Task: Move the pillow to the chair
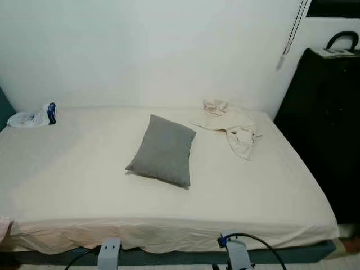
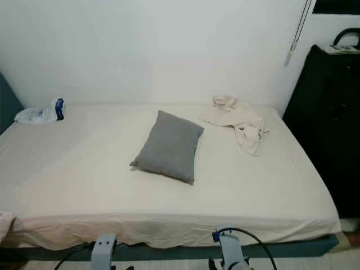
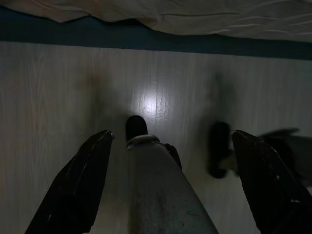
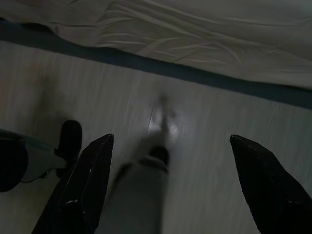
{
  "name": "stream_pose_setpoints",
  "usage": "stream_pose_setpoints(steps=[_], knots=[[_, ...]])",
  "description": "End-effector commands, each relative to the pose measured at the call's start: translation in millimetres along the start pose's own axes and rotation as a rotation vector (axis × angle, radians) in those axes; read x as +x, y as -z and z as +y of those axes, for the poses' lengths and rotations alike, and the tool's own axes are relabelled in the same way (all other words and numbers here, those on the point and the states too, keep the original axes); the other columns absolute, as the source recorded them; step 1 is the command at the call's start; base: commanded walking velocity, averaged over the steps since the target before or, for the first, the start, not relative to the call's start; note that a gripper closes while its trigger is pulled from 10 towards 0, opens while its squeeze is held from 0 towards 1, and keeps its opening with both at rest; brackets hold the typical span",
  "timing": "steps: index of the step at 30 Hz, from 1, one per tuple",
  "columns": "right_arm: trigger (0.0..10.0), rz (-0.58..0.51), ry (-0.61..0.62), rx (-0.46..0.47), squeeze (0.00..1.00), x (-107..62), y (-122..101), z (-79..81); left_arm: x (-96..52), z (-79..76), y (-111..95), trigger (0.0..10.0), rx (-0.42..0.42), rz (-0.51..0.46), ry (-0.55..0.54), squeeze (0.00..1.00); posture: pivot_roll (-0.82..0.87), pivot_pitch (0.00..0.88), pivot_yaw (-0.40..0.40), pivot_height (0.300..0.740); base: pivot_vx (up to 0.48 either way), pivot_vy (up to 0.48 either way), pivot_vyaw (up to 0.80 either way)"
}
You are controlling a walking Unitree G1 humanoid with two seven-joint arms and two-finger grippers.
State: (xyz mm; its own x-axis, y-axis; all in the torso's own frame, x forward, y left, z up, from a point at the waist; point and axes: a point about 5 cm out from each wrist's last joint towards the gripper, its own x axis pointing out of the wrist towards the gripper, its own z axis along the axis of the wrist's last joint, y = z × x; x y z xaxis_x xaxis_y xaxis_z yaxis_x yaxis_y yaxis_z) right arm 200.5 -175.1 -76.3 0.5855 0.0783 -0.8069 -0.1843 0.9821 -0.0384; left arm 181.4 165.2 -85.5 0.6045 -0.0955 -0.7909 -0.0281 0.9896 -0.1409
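Reaching risks overbalancing: pillow (image 1: 163, 150) lies mid-bed (image 1: 67, 185), far from both released tools, left tool (image 3: 170, 185) and right tool (image 4: 180, 185), hanging near bed's edge.

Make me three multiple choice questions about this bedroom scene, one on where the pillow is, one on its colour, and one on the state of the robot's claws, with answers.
1. Where does the pillow lie?
A. On the floor
B. Near the middle of the bed
C. Against the black cabinet

2. What colour is the pillow?
A. Grey
B. Red
C. Cream

3. How do the two claws stand?
A. Both shut on the pillow
B. One holds the cloth
C. Both open, holding nothing, low over the floor

Answers:
1 B, it rests on the cream sheet, with the crumpled cloth behind it to the right and a plastic bag in the far left corner.
2 A, it is plain grey against the pale sheet.
3 C, the left claw and the right claw each show black fingers spread wide over bare floor by the bed's edge.
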Motion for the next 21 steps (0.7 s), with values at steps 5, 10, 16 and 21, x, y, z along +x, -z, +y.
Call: stream_pose_setpoints(steps=[5,10,16,21], knots=[[10.0,0.002,0.004,-0.010,0.00,-0.3,0,-2.2,1.0,-3.5,-1,10.0,-0.014,-0.001,-0.005,0.00,-0.04,0.000,0.002,0.740,0.000,0.000,0.00],[10.0,-0.096,0.012,0.110,0.00,0.2,-19,-10.2,3.2,-4.0,-18,10.0,-0.019,-0.071,0.012,0.00,-0.04,0.000,0.001,0.740,0.000,0.000,0.00],[10.0,-0.352,-0.051,0.332,0.00,-2.3,-73,-22.6,5.7,-14.2,-71,10.0,-0.036,-0.288,0.122,0.00,-0.05,0.000,0.006,0.740,0.157,0.000,0.00],[10.0,-0.490,-0.109,0.345,0.00,-7.1,-112,-25.3,4.4,-16.2,-104,10.0,-0.050,-0.395,0.143,0.00,-0.05,0.000,0.011,0.740,0.347,0.000,0.00]])
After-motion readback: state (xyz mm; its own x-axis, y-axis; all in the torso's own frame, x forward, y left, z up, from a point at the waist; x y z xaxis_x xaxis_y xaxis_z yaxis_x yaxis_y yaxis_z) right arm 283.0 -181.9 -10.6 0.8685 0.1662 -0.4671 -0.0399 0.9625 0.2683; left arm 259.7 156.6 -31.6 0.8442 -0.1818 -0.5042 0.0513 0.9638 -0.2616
